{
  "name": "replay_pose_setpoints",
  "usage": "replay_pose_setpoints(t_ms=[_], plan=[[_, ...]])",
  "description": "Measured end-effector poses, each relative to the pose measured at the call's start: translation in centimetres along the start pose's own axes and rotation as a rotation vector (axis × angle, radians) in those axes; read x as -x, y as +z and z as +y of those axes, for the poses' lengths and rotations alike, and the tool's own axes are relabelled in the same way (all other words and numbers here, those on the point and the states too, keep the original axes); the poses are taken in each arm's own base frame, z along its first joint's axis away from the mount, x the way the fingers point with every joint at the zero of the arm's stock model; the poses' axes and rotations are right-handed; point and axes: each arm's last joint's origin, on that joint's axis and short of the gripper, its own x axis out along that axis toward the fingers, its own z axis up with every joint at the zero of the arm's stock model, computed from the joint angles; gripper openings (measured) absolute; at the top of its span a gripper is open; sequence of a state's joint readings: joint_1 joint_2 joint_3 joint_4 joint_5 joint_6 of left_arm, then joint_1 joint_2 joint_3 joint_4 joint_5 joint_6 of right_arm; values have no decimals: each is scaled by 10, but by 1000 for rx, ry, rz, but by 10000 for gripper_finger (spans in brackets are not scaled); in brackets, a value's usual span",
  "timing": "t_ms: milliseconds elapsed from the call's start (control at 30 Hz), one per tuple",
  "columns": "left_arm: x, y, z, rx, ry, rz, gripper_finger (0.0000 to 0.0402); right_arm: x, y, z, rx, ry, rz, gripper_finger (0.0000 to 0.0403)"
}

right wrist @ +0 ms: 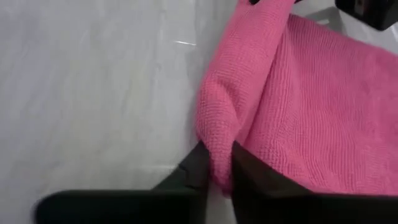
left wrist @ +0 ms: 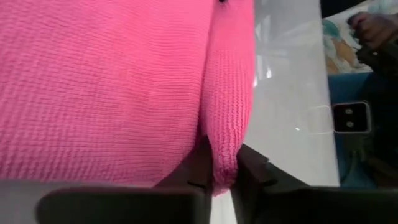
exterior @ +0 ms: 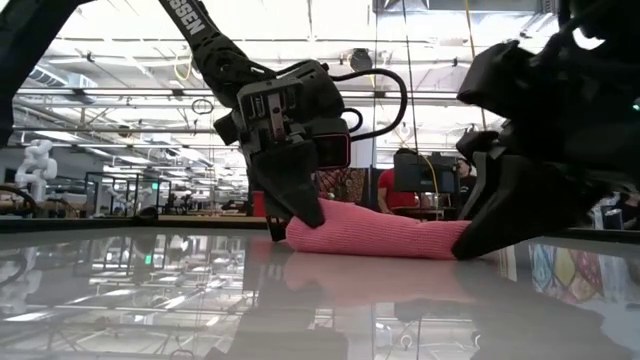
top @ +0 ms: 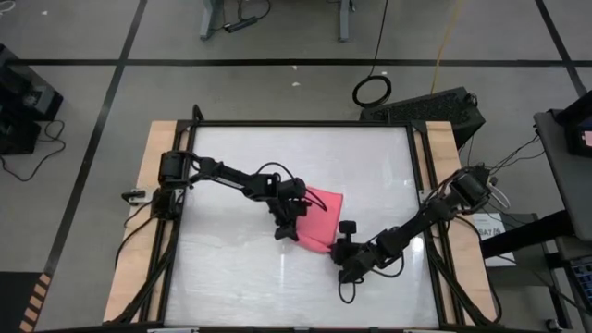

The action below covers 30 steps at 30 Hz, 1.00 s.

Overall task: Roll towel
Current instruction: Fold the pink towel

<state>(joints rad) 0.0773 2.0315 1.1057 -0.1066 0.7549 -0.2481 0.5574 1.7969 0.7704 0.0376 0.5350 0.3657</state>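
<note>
Both tools [left wrist: 222, 177] [right wrist: 217, 171] pinch the pink towel [top: 319, 217]; some writing legible on the left arm.

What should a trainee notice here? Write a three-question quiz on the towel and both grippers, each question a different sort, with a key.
1. True or false: the left gripper pinches a fold of the pink towel.
2. Multiple choice: the right gripper is A) parked off the table, B) closed on the towel's edge, C) holding a cable.
3. Fill in: in the high view, both grippers grip the towel along its edge nearest the picture's ______.

Key
1. True; the wrist view shows cloth squeezed between its fingers.
2. B.
3. Bottom; the left gripper takes that edge's left end, the right gripper its right end.
</note>
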Motion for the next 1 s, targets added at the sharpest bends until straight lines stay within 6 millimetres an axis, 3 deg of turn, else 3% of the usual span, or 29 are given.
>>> replay_pose_setpoints(t_ms=[100, 333, 433, 700, 1000], plan=[[1, 0, 1, -22, 26, -7, 80, -1, 0, -1, -40, 23, 13, 9], [10, 3, -7, -164, 6, -12, 202, 0, -3, -5, -171, 85, 28, 5], [22, 8, -17, -275, 52, -45, 236, 1, -6, -6, -222, 113, 22, 4], [33, 7, -46, -653, 286, -16, 244, 3, -8, -7, -264, 191, 55, 3], [5, 3, -84, -1051, 346, -14, 244, -1, -4, -11, -293, 241, 58, 2]])
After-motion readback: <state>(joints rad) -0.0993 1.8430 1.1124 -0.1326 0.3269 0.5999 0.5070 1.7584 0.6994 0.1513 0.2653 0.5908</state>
